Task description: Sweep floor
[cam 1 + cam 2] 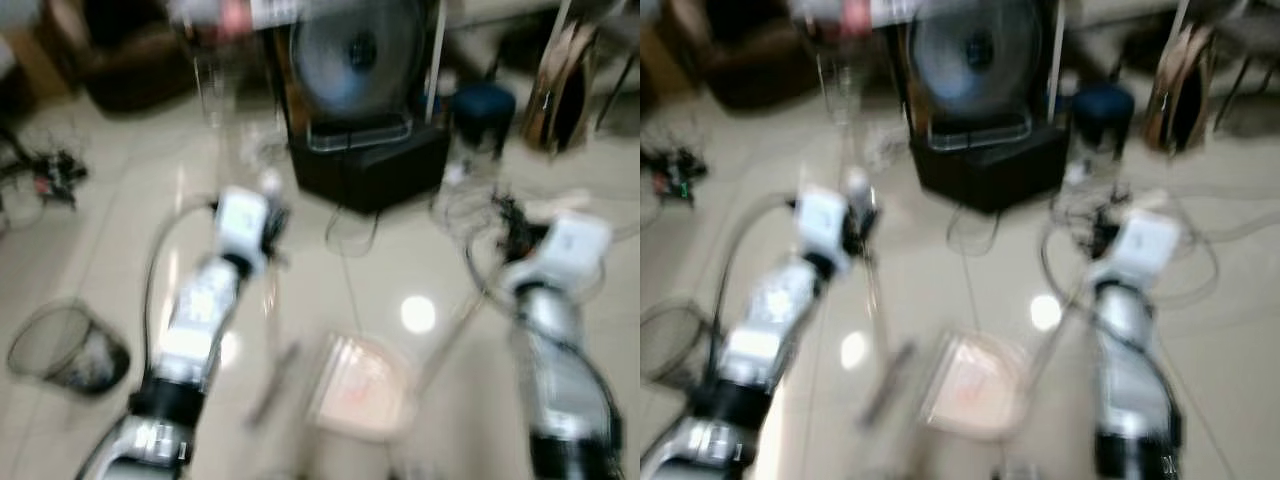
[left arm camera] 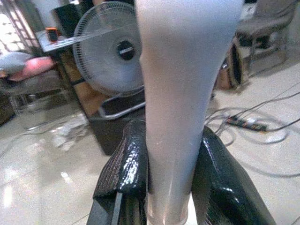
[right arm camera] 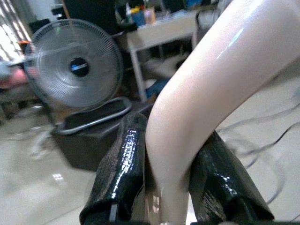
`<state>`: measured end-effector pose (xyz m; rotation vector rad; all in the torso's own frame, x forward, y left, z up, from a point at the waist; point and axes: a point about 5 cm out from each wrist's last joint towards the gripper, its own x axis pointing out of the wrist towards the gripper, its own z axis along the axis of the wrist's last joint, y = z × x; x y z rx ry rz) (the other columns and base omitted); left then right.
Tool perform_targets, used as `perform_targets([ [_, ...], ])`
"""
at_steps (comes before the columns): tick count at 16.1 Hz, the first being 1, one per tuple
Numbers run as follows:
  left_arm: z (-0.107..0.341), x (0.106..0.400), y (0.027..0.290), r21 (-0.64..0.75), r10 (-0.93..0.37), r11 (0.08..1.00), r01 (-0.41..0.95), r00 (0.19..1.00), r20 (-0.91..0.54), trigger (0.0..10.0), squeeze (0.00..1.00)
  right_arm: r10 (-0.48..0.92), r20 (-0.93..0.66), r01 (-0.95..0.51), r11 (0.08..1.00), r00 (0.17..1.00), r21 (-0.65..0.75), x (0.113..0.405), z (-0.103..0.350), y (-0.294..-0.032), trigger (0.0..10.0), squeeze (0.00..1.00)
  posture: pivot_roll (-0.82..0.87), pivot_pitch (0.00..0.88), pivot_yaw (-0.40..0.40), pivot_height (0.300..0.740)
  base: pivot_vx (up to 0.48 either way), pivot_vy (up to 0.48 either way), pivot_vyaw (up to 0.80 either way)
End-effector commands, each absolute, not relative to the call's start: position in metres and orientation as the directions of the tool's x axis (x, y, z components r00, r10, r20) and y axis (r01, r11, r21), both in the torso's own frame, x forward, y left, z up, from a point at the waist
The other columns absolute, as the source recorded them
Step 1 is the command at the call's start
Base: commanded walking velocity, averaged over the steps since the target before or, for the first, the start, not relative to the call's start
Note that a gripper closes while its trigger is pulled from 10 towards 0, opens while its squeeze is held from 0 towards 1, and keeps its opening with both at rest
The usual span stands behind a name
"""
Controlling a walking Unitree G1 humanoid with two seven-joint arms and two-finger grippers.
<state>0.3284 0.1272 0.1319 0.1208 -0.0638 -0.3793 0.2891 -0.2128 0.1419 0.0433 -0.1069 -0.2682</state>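
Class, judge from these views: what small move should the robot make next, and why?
Probably steady itself, then sweep toward the pale dustpan flat on the floor. Left gripper clamps a white broom handle, right gripper the cream dustpan handle; head views are blurred.

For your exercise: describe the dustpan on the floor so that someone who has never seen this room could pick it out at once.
Start from the big round fan on its black base at the far side of the tiled floor. Come straight toward the robot, to the spot between its two silver arms: the dustpan lies there, a flat, pale pinkish tray, unlike the dark mesh wastebasket standing upright further left.
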Motion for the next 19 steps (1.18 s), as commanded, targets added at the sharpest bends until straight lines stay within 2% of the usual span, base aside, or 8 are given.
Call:
perform_targets([
  [1, 0.141, 0.330, 0.140, 0.171, -0.345, 0.929, 0.329, 0.936, 0.071, 10.0, 0.00, -0.221, 0.151, 0.212, 0.975, 0.964, 0.073, 0.292, 0.154, -0.200, 10.0, 0.00, 0.00, 0.080, 0.110, 0.740, 0.412, 0.000, 0.00],
  [7, 0.138, 0.329, 0.144, 0.158, -0.320, 0.939, 0.307, 0.945, 0.070, 10.0, 0.00, -0.236, 0.125, 0.229, 0.971, 0.964, 0.066, 0.290, 0.149, -0.202, 10.0, 0.00, 0.00, 0.084, 0.102, 0.740, 0.406, 0.000, 0.00],
  [11, 0.134, 0.328, 0.147, 0.157, -0.283, 0.950, 0.271, 0.957, 0.059, 10.0, 0.00, -0.244, 0.126, 0.233, 0.968, 0.962, 0.091, 0.287, 0.150, -0.205, 10.0, 0.00, -0.01, 0.080, 0.107, 0.740, 0.000, 0.000, 0.00],
  [19, 0.134, 0.327, 0.145, 0.171, -0.302, 0.942, 0.289, 0.952, 0.056, 10.0, 0.00, -0.285, 0.117, 0.270, 0.954, 0.951, 0.130, 0.281, 0.146, -0.210, 10.0, 0.00, 0.00, 0.106, 0.121, 0.740, 0.000, 0.000, 0.00],
])
